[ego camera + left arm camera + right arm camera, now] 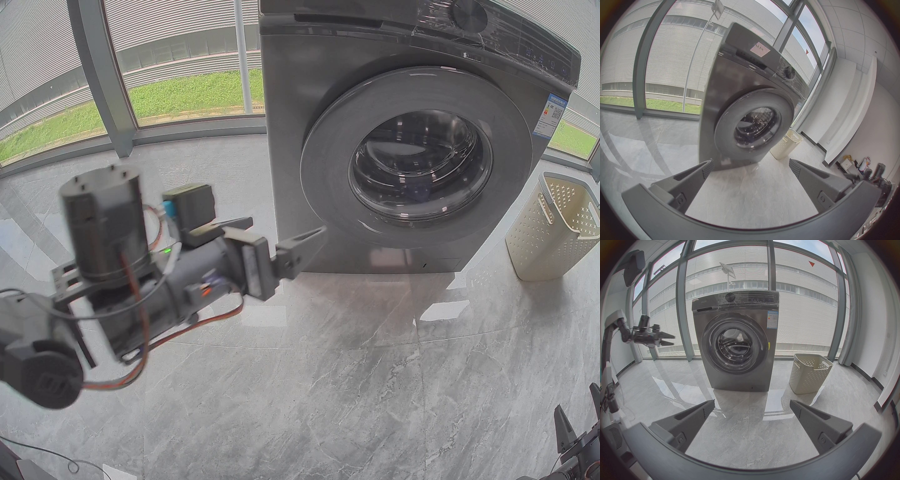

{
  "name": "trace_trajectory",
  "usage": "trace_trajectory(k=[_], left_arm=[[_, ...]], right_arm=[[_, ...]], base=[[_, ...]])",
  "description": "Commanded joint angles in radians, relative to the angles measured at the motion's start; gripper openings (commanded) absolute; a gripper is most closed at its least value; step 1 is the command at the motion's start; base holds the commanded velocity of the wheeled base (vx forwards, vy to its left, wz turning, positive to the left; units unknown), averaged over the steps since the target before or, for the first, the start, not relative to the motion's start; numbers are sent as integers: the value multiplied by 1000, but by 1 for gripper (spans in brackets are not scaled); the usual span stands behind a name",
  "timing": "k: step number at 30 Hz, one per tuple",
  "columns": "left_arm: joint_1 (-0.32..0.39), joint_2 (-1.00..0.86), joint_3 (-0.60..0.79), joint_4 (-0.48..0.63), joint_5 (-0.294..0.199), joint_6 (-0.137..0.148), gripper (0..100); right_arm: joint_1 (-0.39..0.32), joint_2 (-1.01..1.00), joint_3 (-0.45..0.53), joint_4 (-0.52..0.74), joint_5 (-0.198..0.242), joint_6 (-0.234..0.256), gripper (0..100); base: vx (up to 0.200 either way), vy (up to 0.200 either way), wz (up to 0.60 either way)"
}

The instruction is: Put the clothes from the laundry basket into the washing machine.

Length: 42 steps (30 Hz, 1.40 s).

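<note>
The grey washing machine (412, 156) stands against the windows with its round glass door shut. To its right on the floor sits the cream perforated laundry basket (553, 228); the part of its inside that I can see is bare wall. My left gripper (287, 228) is raised at the left, open and empty, with its fingers pointing at the machine's lower left front. In the left wrist view the gripper (750, 162) frames the machine (750, 125) and the basket (786, 143). My right gripper (751, 402) is open and empty, low and well back from the machine (737, 343) and basket (810, 372).
Glossy grey marble floor (350, 375) spreads wide in front of the machine. Tall windows (181, 62) with metal posts run behind it. In the head view the right gripper (581, 415) sits at the bottom right corner. Cables and gear (865, 165) lie by the far wall.
</note>
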Motion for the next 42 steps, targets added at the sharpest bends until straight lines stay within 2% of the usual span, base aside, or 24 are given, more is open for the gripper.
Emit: trace_trajectory(k=[1,4,7,9,11,14,16,18,20,21,22,23,24,25,26,27,29,31,34,37,38,39,40,42], left_arm=[[0,-627,523,96,-40,24,100],[10,-693,605,101,-40,37,100],[40,-759,666,93,-40,39,100],[103,-838,724,101,-45,33,100],[172,-902,780,100,-56,40,100],[240,-988,830,113,-68,40,100],[292,-1068,830,184,-65,27,100],[366,-1161,830,247,-68,30,100],[409,-1200,830,277,-69,36,100],[484,-1255,830,336,-71,42,100],[505,-1267,830,353,-73,44,100],[573,-1310,830,403,-83,56,100],[573,-1310,830,403,-83,56,100],[637,-1379,830,483,-132,74,100],[669,-1430,830,543,-172,85,100],[669,-1430,830,543,-172,85,100],[740,-1568,829,686,-238,119,100],[735,-1582,821,690,-223,113,100],[734,-1585,826,676,-160,85,100],[734,-1585,829,673,-53,70,100],[734,-1585,829,673,-48,70,100],[732,-1585,829,672,3,68,100],[734,-1585,830,684,15,77,100],[732,-1585,829,689,13,77,100]], right_arm=[[0,-15,18,0,0,0,100],[0,-15,18,0,0,0,100],[0,-15,18,0,0,0,100],[0,-15,18,0,0,0,100],[0,-15,18,0,0,0,100],[0,-15,18,0,0,0,100],[0,-15,18,0,0,0,100],[0,-15,18,0,0,0,100],[0,-15,18,0,0,0,100],[0,-15,18,0,0,0,100],[0,-15,18,0,0,0,100],[0,-15,18,0,0,0,100],[0,-15,18,0,0,0,100],[-2,-15,18,0,0,-2,100],[-5,-13,18,0,-1,-3,100],[-5,-13,18,0,0,-3,100],[-5,-13,18,0,-1,-2,100],[-5,-13,18,0,-3,0,100],[-2,-15,18,0,-3,0,100],[-3,-13,18,0,-5,1,100],[-3,-13,18,-2,-5,1,100],[-3,-13,18,-2,-6,1,100],[-2,-15,18,0,-6,1,100],[0,-15,18,0,-5,1,100]], base=[[0,0,0],[0,0,0],[0,0,0],[0,0,0],[0,0,0],[0,0,0],[0,0,0],[0,0,0],[0,0,0],[0,0,0],[0,0,0],[0,0,0],[0,0,0],[0,0,0],[0,0,0],[0,0,0],[0,0,0],[0,0,0],[0,0,0],[0,0,0],[0,0,0],[0,0,0],[0,0,0],[0,0,0]])
